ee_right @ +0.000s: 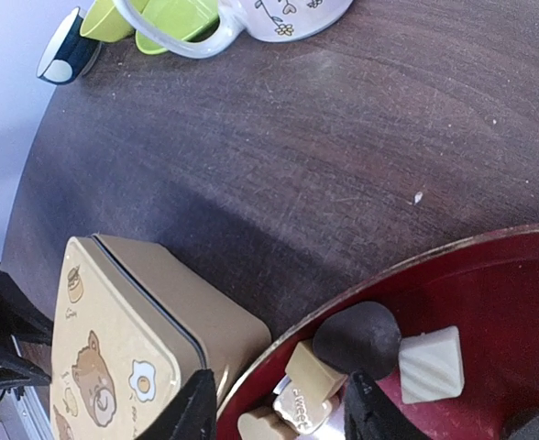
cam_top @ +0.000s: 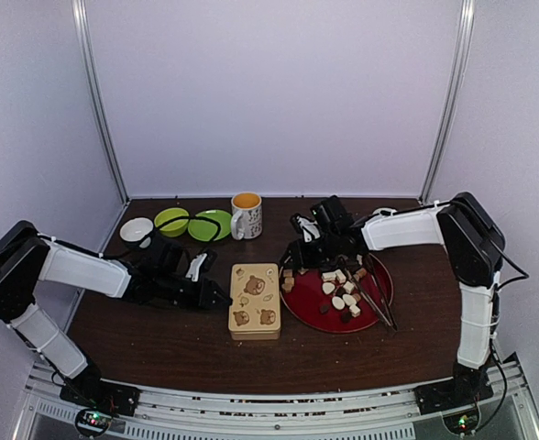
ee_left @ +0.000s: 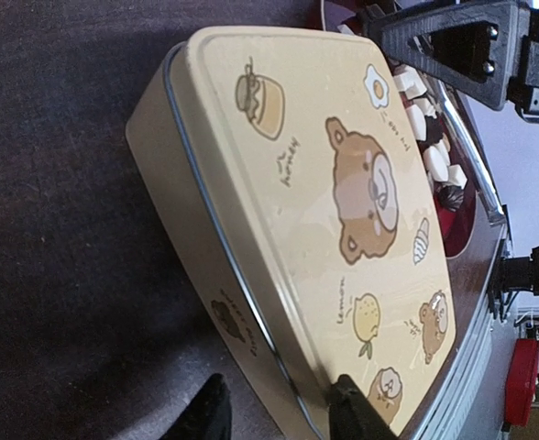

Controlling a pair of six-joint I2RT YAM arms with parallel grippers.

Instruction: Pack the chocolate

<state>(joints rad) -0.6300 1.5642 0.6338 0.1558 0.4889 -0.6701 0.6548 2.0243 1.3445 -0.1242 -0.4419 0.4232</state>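
Note:
The chocolate (cam_top: 341,289) lies as several brown, tan and white pieces on a red plate (cam_top: 317,317) right of a closed cream tin with bear pictures (cam_top: 254,298). My right gripper (ee_right: 279,412) hangs open over the plate's left rim (ee_right: 489,293). Tan pieces (ee_right: 313,371) and a wrapped one lie between its fingers, a dark round piece (ee_right: 357,339) beside them. Nothing is held. My left gripper (ee_left: 279,417) is open astride the tin's (ee_left: 324,183) left edge. One finger (ee_left: 205,412) is over the table, the other at the lid's rim.
Thin dark tongs (cam_top: 377,295) lie on the plate's right side. A mug (cam_top: 247,215), two green dishes (cam_top: 189,223) and a small white bowl (cam_top: 136,229) stand along the back. Both arms flank the tin.

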